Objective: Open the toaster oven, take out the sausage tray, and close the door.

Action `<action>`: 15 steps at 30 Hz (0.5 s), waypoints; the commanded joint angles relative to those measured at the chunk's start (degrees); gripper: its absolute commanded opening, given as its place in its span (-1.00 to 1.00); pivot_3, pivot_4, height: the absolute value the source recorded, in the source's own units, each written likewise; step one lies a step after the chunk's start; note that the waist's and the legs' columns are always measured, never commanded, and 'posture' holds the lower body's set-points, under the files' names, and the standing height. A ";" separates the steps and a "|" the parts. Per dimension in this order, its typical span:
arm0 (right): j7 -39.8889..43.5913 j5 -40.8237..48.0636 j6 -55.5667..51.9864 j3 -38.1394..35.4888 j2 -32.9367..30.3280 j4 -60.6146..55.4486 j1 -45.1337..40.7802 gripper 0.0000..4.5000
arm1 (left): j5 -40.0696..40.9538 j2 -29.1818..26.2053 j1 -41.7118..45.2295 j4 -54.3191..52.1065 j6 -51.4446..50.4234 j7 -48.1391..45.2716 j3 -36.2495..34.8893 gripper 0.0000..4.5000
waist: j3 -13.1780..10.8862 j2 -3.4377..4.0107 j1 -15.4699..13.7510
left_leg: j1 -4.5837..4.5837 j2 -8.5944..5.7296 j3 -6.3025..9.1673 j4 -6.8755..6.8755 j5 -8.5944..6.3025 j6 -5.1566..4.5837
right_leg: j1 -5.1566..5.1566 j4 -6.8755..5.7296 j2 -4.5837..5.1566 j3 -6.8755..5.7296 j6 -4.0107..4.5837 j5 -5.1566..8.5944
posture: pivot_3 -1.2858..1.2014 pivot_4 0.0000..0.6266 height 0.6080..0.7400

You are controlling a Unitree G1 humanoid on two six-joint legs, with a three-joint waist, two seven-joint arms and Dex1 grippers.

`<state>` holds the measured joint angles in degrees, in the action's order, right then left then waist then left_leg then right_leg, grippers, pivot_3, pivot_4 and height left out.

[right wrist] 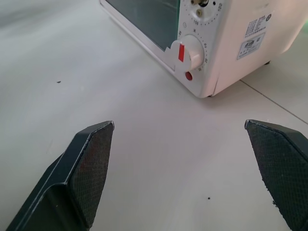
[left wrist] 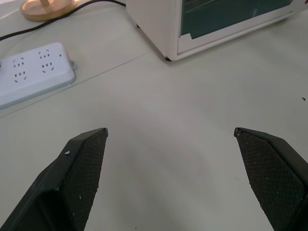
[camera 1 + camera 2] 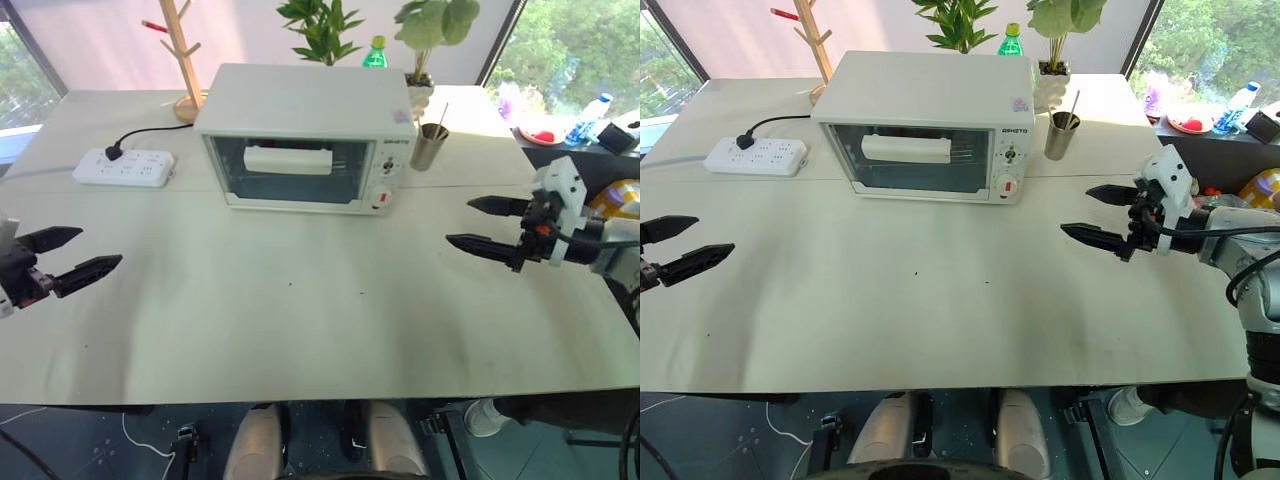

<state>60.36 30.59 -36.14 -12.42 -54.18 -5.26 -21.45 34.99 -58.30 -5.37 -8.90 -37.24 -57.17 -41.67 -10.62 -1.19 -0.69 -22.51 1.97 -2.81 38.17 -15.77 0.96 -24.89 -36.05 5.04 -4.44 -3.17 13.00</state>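
Now we hold both arms out low over the pale matte tabletop (image 3: 300,310), one at each side, each reaching inward toward the middle. Our left gripper (image 3: 68,254) hangs near the tabletop's left edge with its two tapered black fingers spread wide and nothing between them. Our right gripper (image 3: 482,224) hangs over the right part of the tabletop, likewise spread wide and empty, its fingers pointing toward the centre. In the wrist views the fingers (image 2: 84,168) show a fine knurled, mesh-like texture on their inner faces and come to blunt wedge-shaped tips.

Well ahead of both grippers, at the far middle of the tabletop, stands the boxy white toaster oven (image 3: 300,105) with smooth painted metal sides and a flat top. Its door (image 3: 290,170), a clear glass panel in a white frame with a wide white bar handle (image 3: 287,160), is shut. To the right of the glass is the control panel, with one round white knob (image 1: 190,52) and a small red button (image 1: 188,75) below it. We cannot make out the sausage tray through the glass.

Left of the oven lies a flat white plastic power strip (image 3: 124,167) with a black plug in it. Just right of the oven stands a cylindrical brushed-metal cup (image 3: 429,146) with a thin stick leaning in it.
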 commanded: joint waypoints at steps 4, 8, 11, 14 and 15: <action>-1.15 -0.23 1.40 -0.42 0.26 -1.41 -1.36 0.99 | 0.21 0.66 0.28 -1.71 0.01 1.86 -1.81 0.99 | -0.01 0.01 0.02 | 0.00 0.00 0.00 0.00 0.00 0.00 | 0.00 0.00 -0.01 0.00 0.00 0.00 | 0.03 -0.52 0.65; -2.08 0.22 -0.16 -0.26 0.09 -2.12 -1.35 0.99 | 1.77 0.77 0.90 -1.18 -0.90 1.36 -1.98 0.99 | -0.01 0.01 0.02 | 0.00 0.00 0.00 0.00 0.00 0.00 | 0.00 0.00 -0.01 0.00 0.00 0.00 | 0.03 -0.52 0.65; -3.52 0.76 -1.67 -0.35 0.47 -3.49 -1.67 0.99 | 4.47 0.42 1.68 -1.67 -3.08 0.23 -2.01 0.99 | -0.01 0.01 0.02 | 0.00 0.00 0.00 0.00 0.00 0.00 | 0.00 -0.01 -0.01 0.00 0.00 0.00 | 0.03 -0.52 0.65; -5.91 1.68 -3.60 0.53 2.10 -5.77 -4.02 0.99 | 7.15 -0.06 4.50 -4.15 -4.97 0.77 -0.28 0.99 | -0.01 0.01 0.02 | 0.00 0.00 0.01 0.00 0.00 0.00 | 0.00 -0.01 -0.02 0.00 0.00 0.00 | 0.03 -0.52 0.65; -6.43 2.56 -4.89 0.93 2.80 -6.61 -5.16 0.99 | 8.43 0.00 6.08 -4.84 -5.79 1.18 0.52 0.99 | -0.01 0.01 0.03 | 0.00 0.00 0.00 0.01 0.00 0.00 | 0.00 -0.02 -0.01 0.01 0.00 -0.01 | 0.03 -0.52 0.65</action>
<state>55.02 30.98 -39.70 -11.09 -51.93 -8.49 -23.96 40.61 -57.29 -1.56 -10.85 -42.18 -56.33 -41.18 -10.64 -1.18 -0.67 -22.51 1.97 -2.81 38.18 -15.77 0.96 -24.89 -36.08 5.02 -4.44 -3.16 13.00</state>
